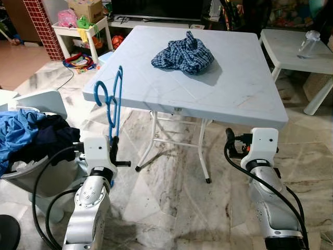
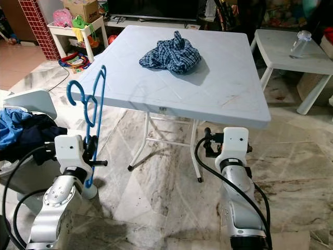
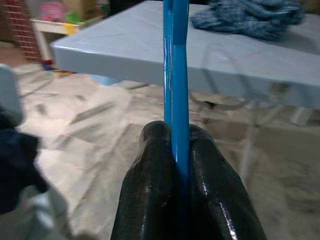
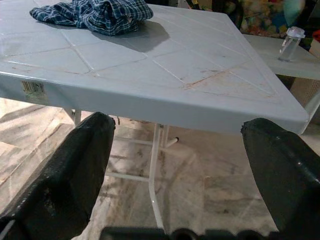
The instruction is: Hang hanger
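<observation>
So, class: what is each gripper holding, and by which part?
The left gripper grips the blue hanger by its lower straight section, hook end up, its fingers pinching it. The right gripper is open, holding nothing, before the table.

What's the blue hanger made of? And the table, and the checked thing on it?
The hanger, clamped in the left hand, looks like glossy plastic: thin, bright blue, with shiny highlights. The table seems to have a moulded plastic top, matte pale blue with grooved lines, on white metal-looking legs. The checked thing is soft woven cloth, crumpled into folds.

Table edge ahead — shirt mid-top.
</observation>
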Tool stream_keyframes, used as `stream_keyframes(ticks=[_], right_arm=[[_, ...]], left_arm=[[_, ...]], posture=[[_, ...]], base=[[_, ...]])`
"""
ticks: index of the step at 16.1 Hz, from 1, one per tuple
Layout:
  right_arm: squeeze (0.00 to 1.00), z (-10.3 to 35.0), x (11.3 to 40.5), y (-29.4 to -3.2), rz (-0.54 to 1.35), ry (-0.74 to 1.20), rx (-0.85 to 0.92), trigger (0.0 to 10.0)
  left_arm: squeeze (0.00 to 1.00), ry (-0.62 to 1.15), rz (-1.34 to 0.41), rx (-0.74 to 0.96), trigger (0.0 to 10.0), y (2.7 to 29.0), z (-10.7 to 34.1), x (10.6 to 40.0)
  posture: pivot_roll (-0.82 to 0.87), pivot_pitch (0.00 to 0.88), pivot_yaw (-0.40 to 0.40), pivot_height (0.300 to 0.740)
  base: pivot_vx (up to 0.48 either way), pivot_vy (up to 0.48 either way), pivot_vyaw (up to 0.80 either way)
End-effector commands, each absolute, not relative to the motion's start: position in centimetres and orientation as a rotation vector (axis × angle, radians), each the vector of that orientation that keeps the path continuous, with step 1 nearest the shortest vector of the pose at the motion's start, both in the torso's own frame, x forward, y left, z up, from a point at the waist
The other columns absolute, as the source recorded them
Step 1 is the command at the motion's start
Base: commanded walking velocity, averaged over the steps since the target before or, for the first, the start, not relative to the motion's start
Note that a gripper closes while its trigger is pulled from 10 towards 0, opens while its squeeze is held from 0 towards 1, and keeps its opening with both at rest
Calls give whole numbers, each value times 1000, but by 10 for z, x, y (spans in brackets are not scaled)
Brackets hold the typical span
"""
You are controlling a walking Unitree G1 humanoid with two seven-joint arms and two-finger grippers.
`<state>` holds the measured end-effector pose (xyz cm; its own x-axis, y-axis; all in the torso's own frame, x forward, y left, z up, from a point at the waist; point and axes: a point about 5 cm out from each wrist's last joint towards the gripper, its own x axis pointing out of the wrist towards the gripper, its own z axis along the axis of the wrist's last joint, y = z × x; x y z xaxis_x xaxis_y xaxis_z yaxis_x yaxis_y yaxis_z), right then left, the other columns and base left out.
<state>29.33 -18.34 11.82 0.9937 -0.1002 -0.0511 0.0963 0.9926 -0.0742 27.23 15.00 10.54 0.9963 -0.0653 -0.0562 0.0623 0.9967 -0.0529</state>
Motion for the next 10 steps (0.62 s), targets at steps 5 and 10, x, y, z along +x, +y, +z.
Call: stream_keyframes(ticks=[5, 10], right_arm=[[0, 117, 293, -180, -72, 64, -60, 10000], [0, 116, 294, -178, -68, 69, -57, 10000]], left_arm=[[0, 111, -226, -103, 10000, 131, 102, 272], [0, 141, -250, -143, 10000, 125, 100, 270]], posture=[[0, 48, -27, 740], [3, 54, -29, 740]], base=[[0, 0, -154], [0, 0, -764]])
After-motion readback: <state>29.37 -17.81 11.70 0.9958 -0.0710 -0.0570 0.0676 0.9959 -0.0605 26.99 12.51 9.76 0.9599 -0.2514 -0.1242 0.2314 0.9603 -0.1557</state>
